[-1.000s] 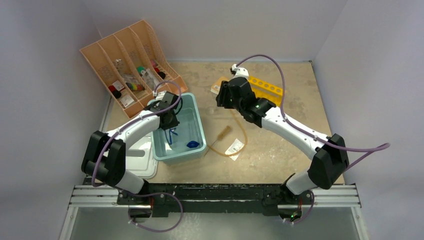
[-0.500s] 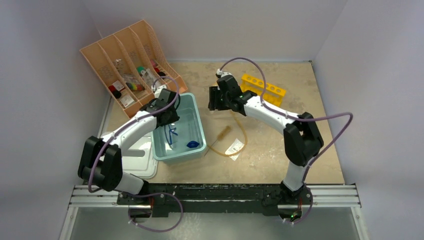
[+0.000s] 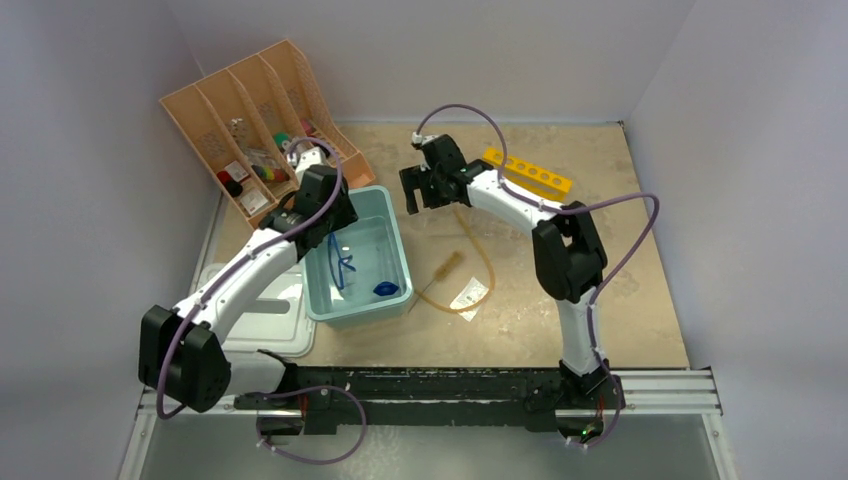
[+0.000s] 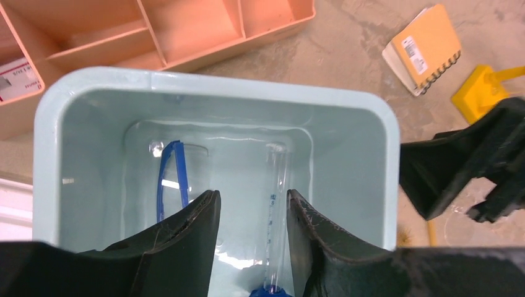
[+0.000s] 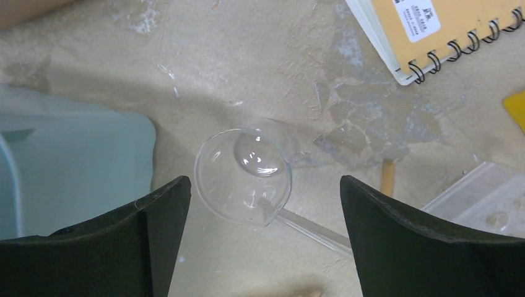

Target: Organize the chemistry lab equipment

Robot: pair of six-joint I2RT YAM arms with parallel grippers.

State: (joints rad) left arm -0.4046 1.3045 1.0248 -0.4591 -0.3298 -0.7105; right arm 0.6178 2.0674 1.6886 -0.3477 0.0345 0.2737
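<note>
My left gripper (image 3: 330,215) (image 4: 251,201) is open and empty above the pale teal tub (image 3: 400,262) (image 4: 49,161). In the tub lie the blue-rimmed goggles (image 3: 340,262) (image 4: 170,179) and the clear cylinder (image 4: 275,204) with its blue base (image 3: 385,290). My right gripper (image 3: 413,196) (image 5: 265,184) is open wide above a small clear glass beaker (image 5: 244,176) standing upright next to the tub's right wall. A thin clear tube (image 5: 316,230) lies beside it. The amber tubing (image 3: 485,262) and the wire-handled brush (image 3: 447,268) lie right of the tub.
The peach organiser (image 3: 250,120) stands at the back left with small items in its slots. A yellow rack (image 3: 527,172) and a yellow spiral notebook (image 5: 446,28) (image 4: 424,46) lie at the back. A clear packet (image 3: 468,293) lies by the tubing. A white lid (image 3: 270,320) lies left of the tub.
My right arm has swung left toward the tub and now hangs over the beaker. My left gripper has moved toward the tub's far end, near the organiser.
</note>
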